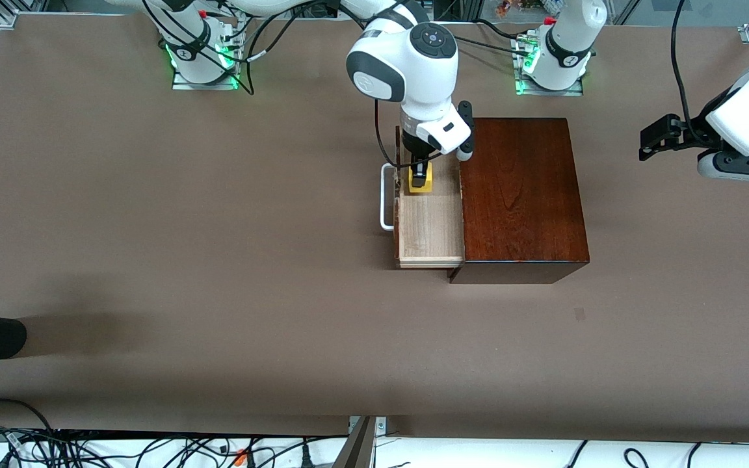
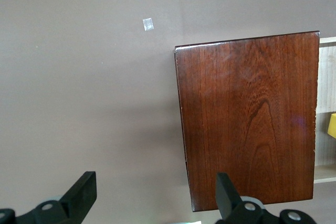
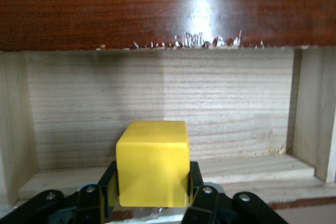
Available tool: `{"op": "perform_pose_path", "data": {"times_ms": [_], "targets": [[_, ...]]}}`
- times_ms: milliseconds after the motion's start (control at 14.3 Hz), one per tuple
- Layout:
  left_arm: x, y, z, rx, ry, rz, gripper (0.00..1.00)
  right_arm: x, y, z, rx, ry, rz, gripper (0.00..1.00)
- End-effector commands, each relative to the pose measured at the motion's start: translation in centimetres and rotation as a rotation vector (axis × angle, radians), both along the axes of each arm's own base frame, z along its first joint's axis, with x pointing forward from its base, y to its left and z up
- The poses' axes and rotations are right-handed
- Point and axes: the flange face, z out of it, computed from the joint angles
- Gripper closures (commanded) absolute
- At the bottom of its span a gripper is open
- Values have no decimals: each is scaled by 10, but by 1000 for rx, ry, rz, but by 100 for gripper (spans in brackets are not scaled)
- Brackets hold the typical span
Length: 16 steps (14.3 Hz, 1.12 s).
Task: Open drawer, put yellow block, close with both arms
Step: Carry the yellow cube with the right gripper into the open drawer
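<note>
Yellow block gripped by right gripper over open drawer (no readable writing), left gripper open.

Bright even light, glare on box

No words, brands, labels or numbers can be read anywhere in these views, neither on the arms nor on the dark wooden box nor on the counter.

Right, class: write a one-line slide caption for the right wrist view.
Right pincer, shut on the yellow block, holds it in the open drawer of the mahogany box.
</note>
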Motion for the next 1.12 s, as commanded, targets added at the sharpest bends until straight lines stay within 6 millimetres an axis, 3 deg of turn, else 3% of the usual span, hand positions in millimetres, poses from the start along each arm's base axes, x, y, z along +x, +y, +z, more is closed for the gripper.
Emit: {"op": "perform_pose_path", "data": {"times_ms": [0, 490, 629, 1049], "targets": [[-1, 1, 2, -15, -9, -4, 0, 4, 6, -6, 5, -11, 44, 64], [0, 1, 1, -13, -7, -4, 0, 14, -5, -16, -15, 21, 25, 64], [-1, -4, -1, -13, 0, -10, 0, 10, -7, -29, -29, 47, 25, 64], [-2, 0, 3, -13, -8, -6, 0, 11, -14, -42, -41, 87, 24, 64]]}}
